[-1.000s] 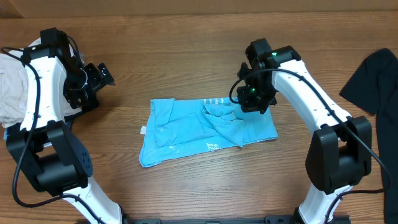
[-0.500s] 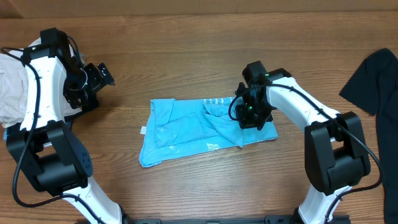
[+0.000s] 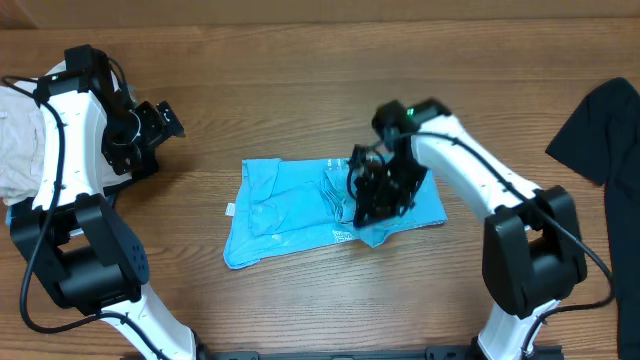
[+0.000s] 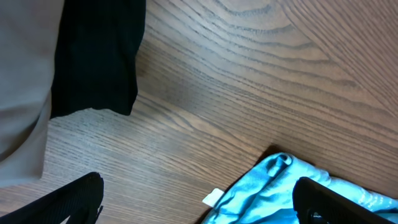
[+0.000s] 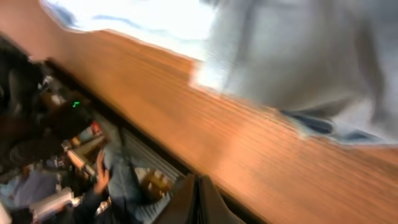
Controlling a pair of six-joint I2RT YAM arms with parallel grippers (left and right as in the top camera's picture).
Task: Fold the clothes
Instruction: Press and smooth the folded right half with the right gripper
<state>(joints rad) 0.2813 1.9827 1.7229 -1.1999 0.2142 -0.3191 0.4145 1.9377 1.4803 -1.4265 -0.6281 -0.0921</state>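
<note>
The sky-blue T-shirt (image 3: 285,205) lies crumpled and partly folded at the table's middle, with small white print near its lower edge. My right gripper (image 3: 372,200) hangs over the shirt's right half, turned toward the table's front. In the blurred right wrist view its jaws (image 5: 196,186) are pressed together with bare wood between them and the pale cloth (image 5: 298,56). My left gripper (image 3: 160,120) is open and empty, up and to the left of the shirt. The left wrist view shows the shirt's upper-left corner (image 4: 273,186) at the lower right, beside one finger.
A cream-beige garment (image 3: 15,140) lies at the left edge, also in the left wrist view (image 4: 25,81). A black garment (image 3: 600,120) lies at the right edge. A white tag (image 3: 229,210) sticks out of the shirt's left side. The table's front edge (image 5: 124,118) is close.
My right gripper has moved down from the shirt's upper right corner onto the shirt and then left, turning as it went. The shirt's right part is more bunched. The left arm has not moved.
</note>
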